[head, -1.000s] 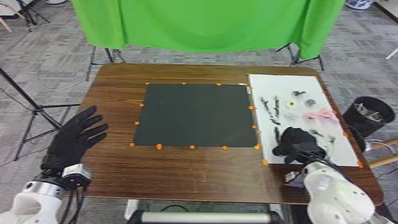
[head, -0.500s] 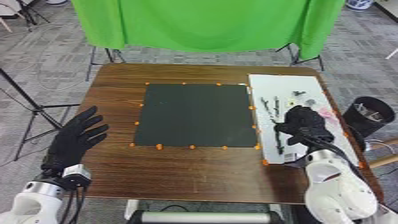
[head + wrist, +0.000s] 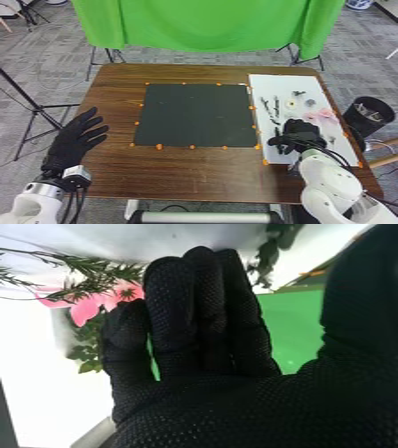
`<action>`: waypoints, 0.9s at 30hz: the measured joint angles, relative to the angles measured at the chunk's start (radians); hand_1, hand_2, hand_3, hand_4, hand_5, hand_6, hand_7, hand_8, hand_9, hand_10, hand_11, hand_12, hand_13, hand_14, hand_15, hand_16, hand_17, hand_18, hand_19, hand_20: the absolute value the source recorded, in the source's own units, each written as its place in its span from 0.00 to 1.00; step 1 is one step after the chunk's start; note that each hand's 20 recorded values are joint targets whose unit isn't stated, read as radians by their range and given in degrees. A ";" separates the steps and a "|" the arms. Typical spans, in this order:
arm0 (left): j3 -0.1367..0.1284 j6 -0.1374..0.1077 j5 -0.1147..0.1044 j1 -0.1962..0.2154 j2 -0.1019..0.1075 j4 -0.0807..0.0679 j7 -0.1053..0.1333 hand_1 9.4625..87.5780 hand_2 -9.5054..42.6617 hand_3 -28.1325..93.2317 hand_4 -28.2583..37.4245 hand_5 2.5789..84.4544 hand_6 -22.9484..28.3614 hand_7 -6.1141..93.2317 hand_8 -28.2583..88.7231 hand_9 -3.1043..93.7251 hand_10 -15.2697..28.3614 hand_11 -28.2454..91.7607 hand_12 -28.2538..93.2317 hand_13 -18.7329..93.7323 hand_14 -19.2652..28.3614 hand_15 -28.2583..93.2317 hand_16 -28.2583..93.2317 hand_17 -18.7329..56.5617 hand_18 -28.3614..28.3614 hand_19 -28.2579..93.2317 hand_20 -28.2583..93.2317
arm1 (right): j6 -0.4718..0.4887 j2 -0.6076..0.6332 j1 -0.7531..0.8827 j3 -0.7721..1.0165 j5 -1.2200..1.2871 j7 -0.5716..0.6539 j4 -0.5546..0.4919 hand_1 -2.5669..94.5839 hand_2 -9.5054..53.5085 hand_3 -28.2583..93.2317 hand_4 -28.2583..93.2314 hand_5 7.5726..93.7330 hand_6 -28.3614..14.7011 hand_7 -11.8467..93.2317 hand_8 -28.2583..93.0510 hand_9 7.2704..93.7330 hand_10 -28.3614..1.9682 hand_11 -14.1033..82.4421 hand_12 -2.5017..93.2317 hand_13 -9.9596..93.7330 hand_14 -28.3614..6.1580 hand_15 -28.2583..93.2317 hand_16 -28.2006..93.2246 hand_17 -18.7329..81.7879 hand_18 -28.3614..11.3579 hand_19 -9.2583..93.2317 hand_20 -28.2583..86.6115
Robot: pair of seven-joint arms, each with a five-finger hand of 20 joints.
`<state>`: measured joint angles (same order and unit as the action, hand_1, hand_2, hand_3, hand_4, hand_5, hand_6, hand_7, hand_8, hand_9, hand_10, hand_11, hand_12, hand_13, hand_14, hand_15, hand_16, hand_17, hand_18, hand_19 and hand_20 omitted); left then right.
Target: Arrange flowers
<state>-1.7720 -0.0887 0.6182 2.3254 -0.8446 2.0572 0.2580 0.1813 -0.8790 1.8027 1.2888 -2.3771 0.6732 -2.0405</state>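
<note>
In the head view the right hand (image 3: 302, 131) is over the lower half of the white board (image 3: 274, 85). Pink flowers (image 3: 327, 116) lie beyond it on the board's right side, close to a pale yellow flower (image 3: 290, 105) and dark sprigs (image 3: 276, 107). The right wrist view has the right hand (image 3: 204, 344) with fingers straight and nothing held; pink blossoms (image 3: 86, 306) and thin green sprigs (image 3: 102, 271) are beside its fingertips. My left hand (image 3: 71, 140) is open at the table's left edge.
A dark square mat (image 3: 195, 115) with orange markers round it covers the middle of the brown table (image 3: 178, 172). Off the right edge stands a black bin (image 3: 370, 116). A green cloth (image 3: 209, 25) hangs past the far edge.
The right hand first went away from me and to the right over the board, then came back nearer, uncovering the pink flowers. The left hand has kept still.
</note>
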 measured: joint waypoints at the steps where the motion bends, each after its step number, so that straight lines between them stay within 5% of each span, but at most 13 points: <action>1: 0.000 0.000 0.000 0.000 0.000 0.000 0.000 0.21 0.08 0.81 0.06 0.31 0.51 0.27 0.15 0.28 0.62 0.43 0.36 0.35 0.73 0.55 0.23 0.14 0.90 0.63 0.32 | 0.012 -0.001 -0.006 -0.005 -0.012 0.002 0.000 0.39 0.00 0.89 0.00 0.64 0.59 0.39 0.11 0.64 0.54 0.74 0.41 0.69 0.55 0.87 0.45 0.51 0.18 1.00 0.67; 5: 0.001 0.000 0.000 -0.001 0.000 0.000 -0.001 0.21 0.08 0.81 0.06 0.31 0.51 0.27 0.15 0.28 0.62 0.43 0.36 0.35 0.73 0.55 0.22 0.14 0.90 0.63 0.32 | 0.052 0.001 -0.031 -0.034 -0.068 0.000 0.006 0.56 0.00 0.85 0.00 0.86 0.69 0.39 0.24 0.79 0.66 0.68 0.60 0.78 0.56 0.90 0.50 0.56 0.16 1.00 0.71; 8: 0.001 0.000 0.001 -0.001 0.000 0.000 -0.001 0.20 0.08 0.81 0.06 0.31 0.51 0.27 0.15 0.28 0.62 0.43 0.36 0.35 0.73 0.55 0.22 0.14 0.90 0.63 0.32 | 0.035 0.005 -0.042 -0.048 -0.093 -0.020 0.016 0.56 0.00 0.89 0.00 0.91 0.69 0.38 0.26 0.84 0.65 0.72 0.58 0.80 0.55 0.91 0.52 0.58 0.14 1.00 0.73; 18: -0.001 -0.001 0.001 0.001 0.000 0.000 -0.001 0.21 0.09 0.80 0.06 0.31 0.51 0.27 0.15 0.28 0.63 0.43 0.36 0.35 0.73 0.55 0.22 0.14 0.90 0.63 0.32 | -0.012 0.013 0.014 -0.008 -0.072 -0.141 0.012 0.51 0.00 0.96 0.01 0.84 0.66 0.47 0.40 0.82 0.65 0.76 0.61 0.81 0.58 0.92 0.52 0.60 0.13 1.00 0.76; 27: 0.000 0.000 0.001 0.000 -0.002 0.000 -0.001 0.20 0.08 0.81 0.06 0.31 0.51 0.27 0.15 0.28 0.62 0.43 0.36 0.35 0.73 0.55 0.22 0.14 0.90 0.63 0.32 | -0.326 0.027 0.075 -0.004 -0.040 -0.134 0.011 0.49 0.00 0.97 0.04 0.83 0.67 0.49 0.42 0.82 0.65 0.78 0.62 0.81 0.60 0.93 0.51 0.61 0.14 1.00 0.77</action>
<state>-1.7725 -0.0892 0.6196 2.3257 -0.8466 2.0569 0.2566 -0.1446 -0.8517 1.8779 1.2848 -2.4173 0.5397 -2.0294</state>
